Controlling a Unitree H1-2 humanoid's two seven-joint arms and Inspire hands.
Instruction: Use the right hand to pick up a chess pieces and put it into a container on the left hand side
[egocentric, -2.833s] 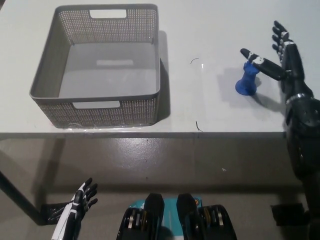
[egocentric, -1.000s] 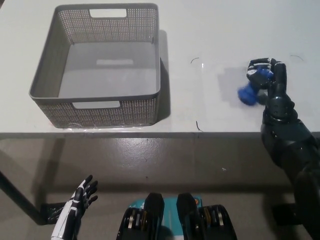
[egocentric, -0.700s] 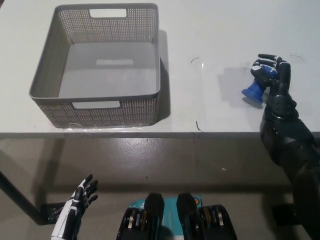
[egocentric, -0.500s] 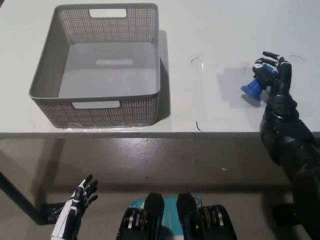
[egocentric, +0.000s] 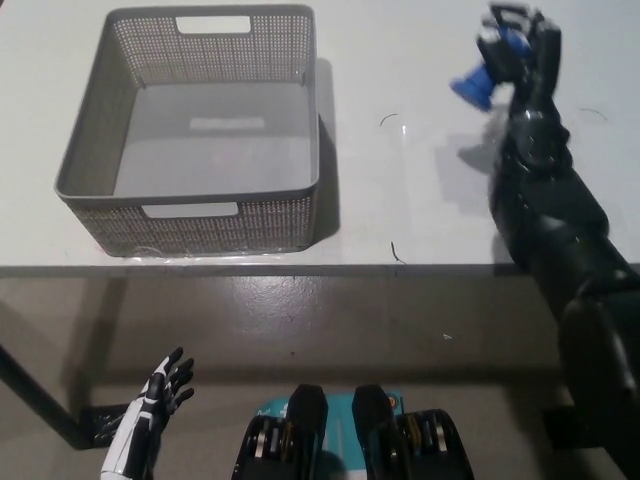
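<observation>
Right hand (egocentric: 518, 45) raised, fingers curled in grasp; left hand (egocentric: 152, 415) low, fingers spread.

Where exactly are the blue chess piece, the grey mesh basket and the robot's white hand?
blue chess piece (egocentric: 470, 89), head view, on its round base.
grey mesh basket (egocentric: 190, 229), head view, on its near wall.
white left hand (egocentric: 160, 390), head view, on its middle.

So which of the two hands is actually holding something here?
The black right hand, raised over the white table, is shut on the blue chess piece. The white left hand hangs open below the table edge, holding nothing.
</observation>
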